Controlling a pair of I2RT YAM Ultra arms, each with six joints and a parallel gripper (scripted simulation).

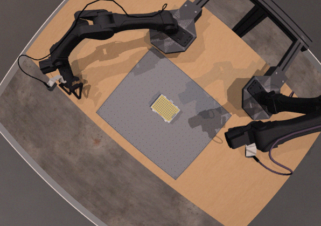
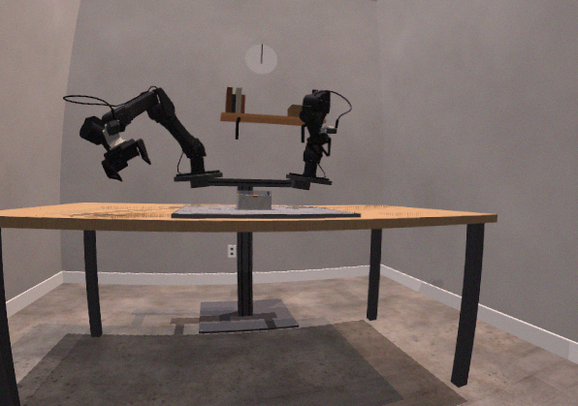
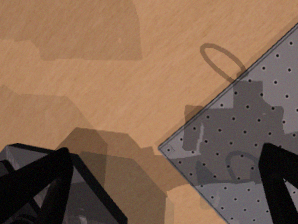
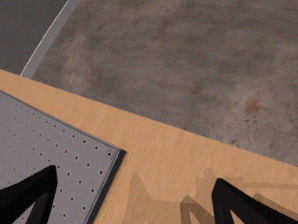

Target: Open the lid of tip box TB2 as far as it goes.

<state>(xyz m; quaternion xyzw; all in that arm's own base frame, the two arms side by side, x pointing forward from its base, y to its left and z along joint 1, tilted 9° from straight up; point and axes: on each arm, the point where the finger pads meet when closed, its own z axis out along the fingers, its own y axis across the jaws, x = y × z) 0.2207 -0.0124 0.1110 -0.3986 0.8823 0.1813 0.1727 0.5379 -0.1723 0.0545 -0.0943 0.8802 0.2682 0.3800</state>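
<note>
The tip box TB2 (image 1: pixel 165 108) sits near the middle of the grey base plate (image 1: pixel 164 114). Its yellow insert shows through the lid, which lies down flat. In the exterior view the box (image 2: pixel 253 199) is a low pale block. My right gripper (image 1: pixel 73 89) is open and empty. It hangs high above the table's wood, off the plate's corner and far from the box; it also shows in the exterior view (image 2: pixel 125 161) and the right wrist view (image 4: pixel 133 176). My left gripper (image 3: pixel 165 157) is open and empty above another plate corner; its fingers are hidden under the wrist (image 1: pixel 237 138) from above.
The two arm bases (image 1: pixel 172 35) (image 1: pixel 257 100) are held up above the table behind the plate, joined to a dark frame (image 1: pixel 272 19). Cables loop off both wrists. The table edge and the floor lie just beyond the right gripper.
</note>
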